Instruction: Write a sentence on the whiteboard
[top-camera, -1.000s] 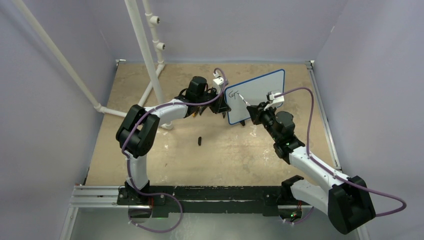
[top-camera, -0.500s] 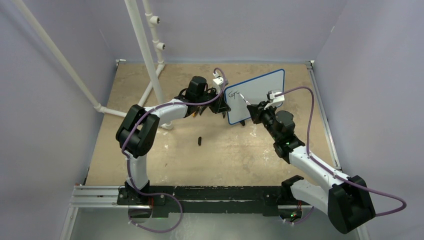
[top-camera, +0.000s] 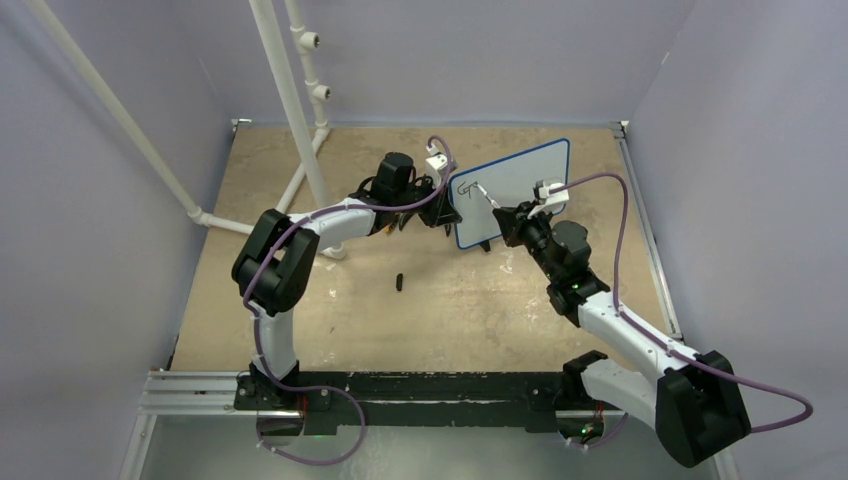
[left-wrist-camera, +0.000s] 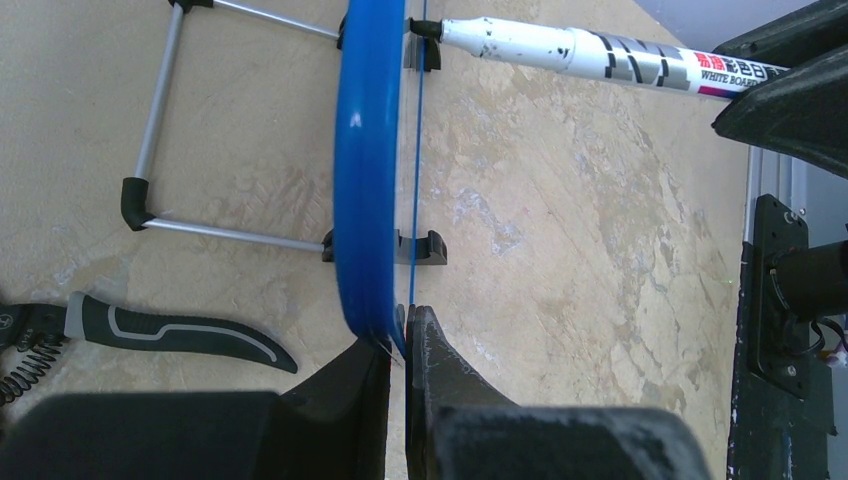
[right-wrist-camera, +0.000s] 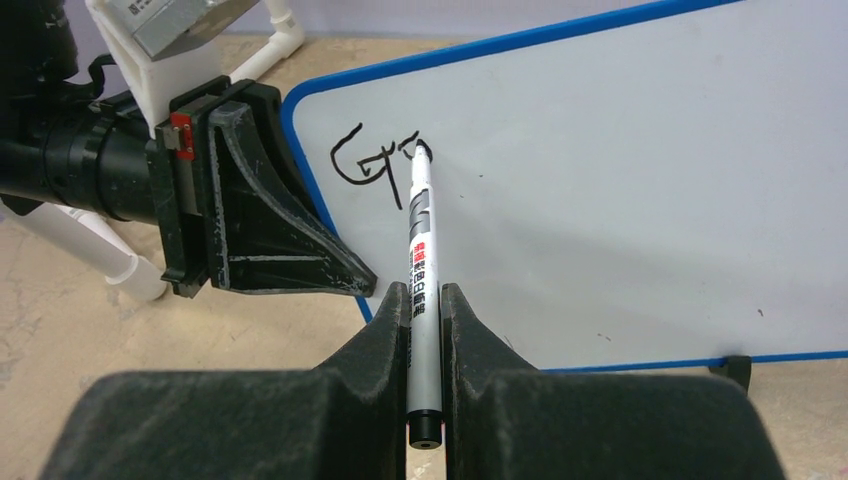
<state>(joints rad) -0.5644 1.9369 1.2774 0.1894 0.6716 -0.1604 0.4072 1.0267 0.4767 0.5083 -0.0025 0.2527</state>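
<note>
The whiteboard (top-camera: 520, 180), white with a thin blue rim, stands tilted on its wire stand at the back of the table. My left gripper (top-camera: 447, 207) is shut on the board's left edge; in the left wrist view the blue rim (left-wrist-camera: 365, 170) runs edge-on into the closed jaws of that gripper (left-wrist-camera: 400, 335). My right gripper (right-wrist-camera: 424, 300) is shut on a white marker (right-wrist-camera: 419, 235). The marker's tip touches the board by the sentence's first strokes (right-wrist-camera: 372, 165), a black "G" and a short mark after it.
A small black cap (top-camera: 399, 281) lies on the table in front of the board. A white pipe frame (top-camera: 290, 100) rises at the back left. A black-handled tool (left-wrist-camera: 180, 333) lies behind the board beside the wire stand (left-wrist-camera: 160, 120). Purple walls enclose the table.
The marker tip has shifted slightly on the board, reworking the short stroke after the G. The left arm and the board have not moved.
</note>
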